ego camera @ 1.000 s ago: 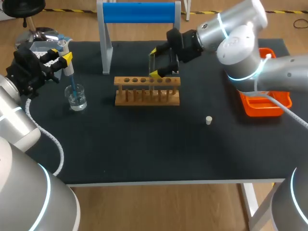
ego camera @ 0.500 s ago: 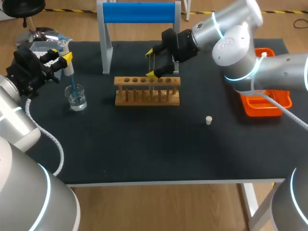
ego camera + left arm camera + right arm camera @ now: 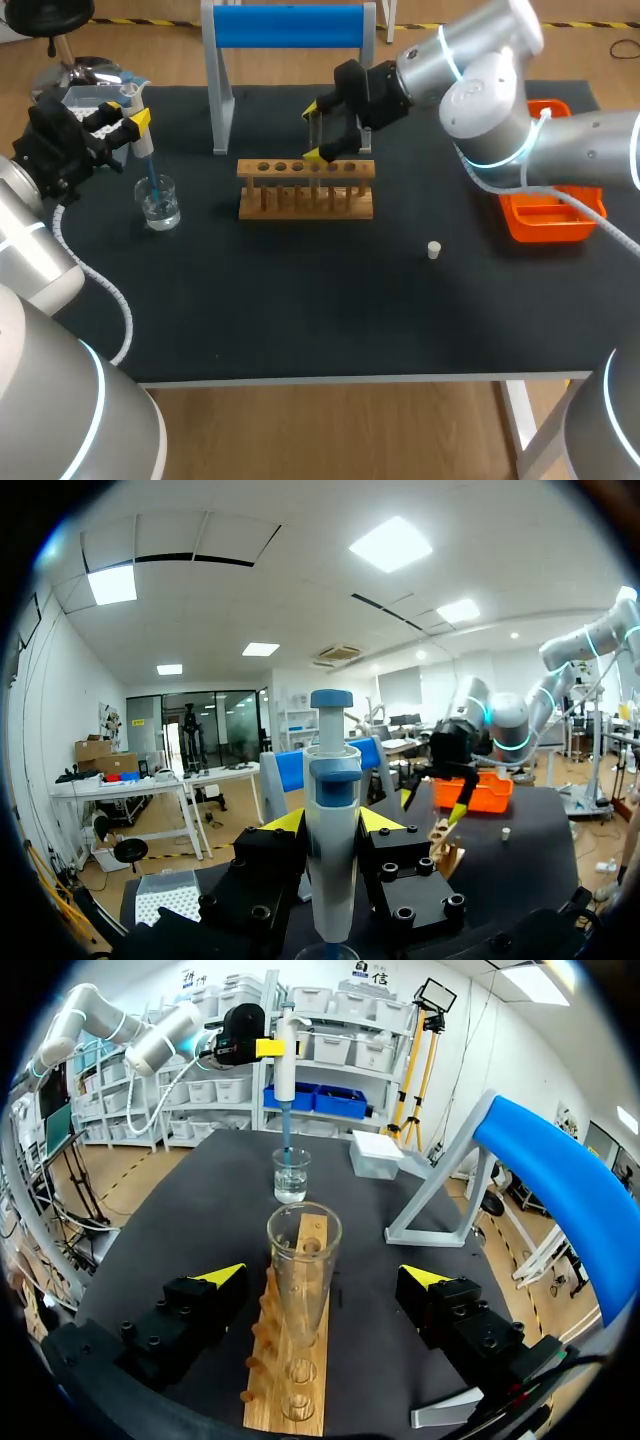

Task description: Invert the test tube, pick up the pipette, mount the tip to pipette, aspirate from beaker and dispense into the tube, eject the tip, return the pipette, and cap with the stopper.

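Fingers of the left gripper (image 3: 332, 820) are closed on the body of the pipette (image 3: 331, 780), one on each side, holding it upright at the left end of the bench (image 3: 300, 310). A blue tip (image 3: 153, 186) is mounted on the pipette and reaches down into the beaker (image 3: 160, 205), which holds clear liquid. The tip appears to reach the liquid, but the views do not show whether any has been drawn up.

Toward the middle of the bench stands the wooden rack (image 3: 306, 188). The test tube (image 3: 300, 1270) sits upright in one of its holes, mouth upward, and looks empty. The right gripper (image 3: 320, 130) is positioned around the tube with its fingers spread wide. Neither finger touches the glass, so the tube is not gripped. The white stopper (image 3: 434, 250) lies on the bench to the right of the rack, well apart from the tube.

Status assessment:
- Done: tube set mouth-up, pipette picked up, tip mounted.
- In hand: aspiration from the beaker.
- Left: dispensing into the tube, ejecting the tip, returning the pipette, and fitting the stopper.
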`<act>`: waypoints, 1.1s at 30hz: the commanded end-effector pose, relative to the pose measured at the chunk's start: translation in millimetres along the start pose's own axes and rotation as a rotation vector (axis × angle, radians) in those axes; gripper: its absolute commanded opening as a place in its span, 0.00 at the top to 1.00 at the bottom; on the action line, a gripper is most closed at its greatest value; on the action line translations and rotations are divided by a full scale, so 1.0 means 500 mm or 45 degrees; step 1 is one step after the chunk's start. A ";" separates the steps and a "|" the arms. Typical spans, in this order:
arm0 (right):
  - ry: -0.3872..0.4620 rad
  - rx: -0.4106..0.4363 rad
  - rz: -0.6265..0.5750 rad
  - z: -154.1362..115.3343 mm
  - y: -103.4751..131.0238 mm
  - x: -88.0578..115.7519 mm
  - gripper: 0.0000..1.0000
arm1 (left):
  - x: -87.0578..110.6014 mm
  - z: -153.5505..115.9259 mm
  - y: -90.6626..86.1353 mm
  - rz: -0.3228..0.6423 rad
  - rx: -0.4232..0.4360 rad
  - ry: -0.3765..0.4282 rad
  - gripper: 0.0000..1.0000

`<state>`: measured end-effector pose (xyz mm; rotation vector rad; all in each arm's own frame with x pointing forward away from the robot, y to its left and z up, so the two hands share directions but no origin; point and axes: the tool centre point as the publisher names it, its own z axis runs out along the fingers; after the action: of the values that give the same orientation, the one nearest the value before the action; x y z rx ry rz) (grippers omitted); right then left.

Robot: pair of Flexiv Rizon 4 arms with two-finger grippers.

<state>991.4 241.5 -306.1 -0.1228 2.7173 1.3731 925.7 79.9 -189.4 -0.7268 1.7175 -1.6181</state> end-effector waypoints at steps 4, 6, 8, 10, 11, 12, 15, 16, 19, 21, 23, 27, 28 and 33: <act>0.005 0.005 0.001 -0.001 0.001 -0.002 0.00 | 0.002 0.002 -0.001 0.000 -0.001 -0.006 1.00; 0.005 0.005 0.001 -0.001 0.001 -0.002 0.00 | 0.002 0.002 -0.001 0.000 -0.001 -0.006 1.00; 0.005 0.005 0.001 -0.001 0.001 -0.002 0.00 | 0.002 0.002 -0.001 0.000 -0.001 -0.006 1.00; 0.005 0.005 0.001 -0.001 0.001 -0.002 0.00 | 0.002 0.000 -0.002 0.002 0.000 -0.006 1.00; 0.005 0.005 0.001 -0.001 0.001 -0.002 0.00 | 0.003 -0.001 -0.004 0.005 0.001 -0.006 1.00; 0.005 0.005 0.001 -0.001 0.001 -0.002 0.00 | 0.004 -0.002 -0.005 0.007 0.002 -0.006 1.00; 0.005 0.005 0.001 -0.001 0.001 -0.002 0.00 | 0.006 -0.007 -0.013 0.017 0.006 -0.010 1.00; 0.005 0.005 0.001 -0.001 0.001 -0.002 0.00 | 0.007 -0.008 -0.015 0.022 0.007 -0.011 1.00; 0.005 0.005 0.001 -0.001 0.001 -0.002 0.00 | 0.010 -0.010 -0.026 0.041 0.006 -0.014 1.00; 0.005 0.005 0.001 -0.001 0.001 -0.002 0.00 | 0.010 -0.012 -0.035 0.052 0.004 -0.019 1.00; 0.005 0.005 0.001 -0.001 0.001 -0.002 0.00 | 0.011 -0.014 -0.043 0.065 0.005 -0.022 1.00; 0.005 0.005 0.001 -0.001 0.001 -0.002 0.00 | 0.013 -0.013 -0.062 0.088 0.010 -0.024 1.00; 0.005 0.005 0.001 -0.001 0.001 -0.002 0.00 | 0.013 -0.013 -0.066 0.090 0.011 -0.025 1.00; 0.005 0.005 0.001 -0.001 0.001 -0.002 0.00 | 0.021 -0.009 -0.094 0.114 0.022 -0.024 1.00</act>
<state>991.4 241.9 -306.1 -0.1223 2.7177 1.3717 915.4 74.2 -149.2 -0.6373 1.7007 -1.5667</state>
